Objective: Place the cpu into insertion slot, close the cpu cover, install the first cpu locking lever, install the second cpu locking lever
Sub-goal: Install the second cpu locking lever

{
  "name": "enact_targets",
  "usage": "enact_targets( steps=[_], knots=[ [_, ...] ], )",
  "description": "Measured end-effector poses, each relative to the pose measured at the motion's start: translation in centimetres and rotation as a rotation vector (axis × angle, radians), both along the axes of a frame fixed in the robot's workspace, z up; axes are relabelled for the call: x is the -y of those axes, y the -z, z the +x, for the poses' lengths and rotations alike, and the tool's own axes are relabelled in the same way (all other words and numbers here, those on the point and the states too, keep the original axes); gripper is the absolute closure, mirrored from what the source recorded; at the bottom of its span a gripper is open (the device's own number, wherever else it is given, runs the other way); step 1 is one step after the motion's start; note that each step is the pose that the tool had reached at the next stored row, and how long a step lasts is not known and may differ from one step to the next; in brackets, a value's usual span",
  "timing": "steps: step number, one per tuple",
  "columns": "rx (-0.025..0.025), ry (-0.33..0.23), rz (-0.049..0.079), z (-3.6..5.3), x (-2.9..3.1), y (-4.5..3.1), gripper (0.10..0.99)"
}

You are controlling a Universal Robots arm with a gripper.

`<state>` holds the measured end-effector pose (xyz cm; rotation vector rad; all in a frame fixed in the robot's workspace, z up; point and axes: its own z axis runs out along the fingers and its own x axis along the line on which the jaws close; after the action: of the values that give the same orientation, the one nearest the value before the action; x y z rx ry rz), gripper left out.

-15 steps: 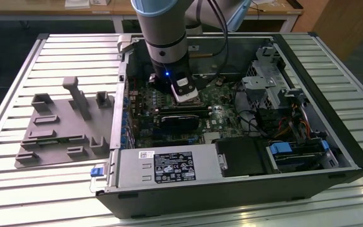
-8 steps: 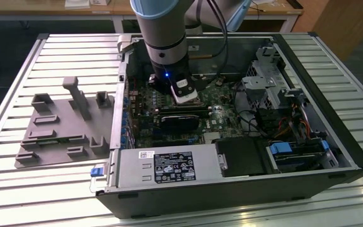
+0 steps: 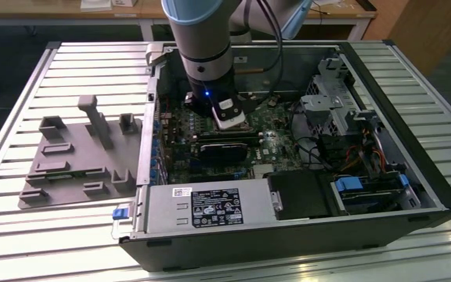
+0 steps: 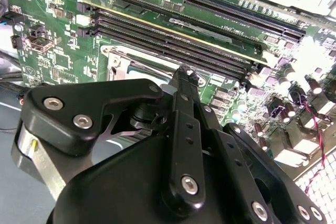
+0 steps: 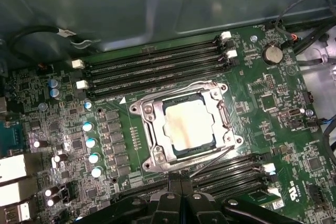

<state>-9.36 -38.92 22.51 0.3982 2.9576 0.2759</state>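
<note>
The cpu (image 5: 188,125) lies flat in the insertion slot, its silvery top showing through the window of the cpu cover (image 5: 152,129), which is down over it. One thin locking lever (image 5: 173,92) lies along the cover's far edge beside the memory slots. A second lever (image 5: 210,161) runs slanted off the opposite edge, away from the frame. My gripper (image 5: 181,184) is shut just beside that slanted lever, with nothing seen between its fingers. In the second wrist view the gripper (image 4: 184,72) points at the socket's corner (image 4: 118,61). The exterior view has the gripper (image 3: 230,120) low over the motherboard.
Long black memory slots (image 5: 152,64) flank the socket, with more (image 5: 236,174) near my gripper. Capacitors (image 5: 90,142) stand to one side. The case walls, power supply (image 3: 206,208) and drive cage (image 3: 335,100) ring the board. A grey fixture tray (image 3: 69,158) sits at the exterior view's left.
</note>
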Motion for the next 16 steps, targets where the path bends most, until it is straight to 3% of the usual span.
enact_targets(
  steps=[10, 16],
  knots=[
    [0.0104, 0.0, 0.037, -0.21, 0.5, 0.23, 0.984],
    [0.0115, 0.0, 0.048, -0.32, 0.75, 0.43, 0.984]
  ],
)
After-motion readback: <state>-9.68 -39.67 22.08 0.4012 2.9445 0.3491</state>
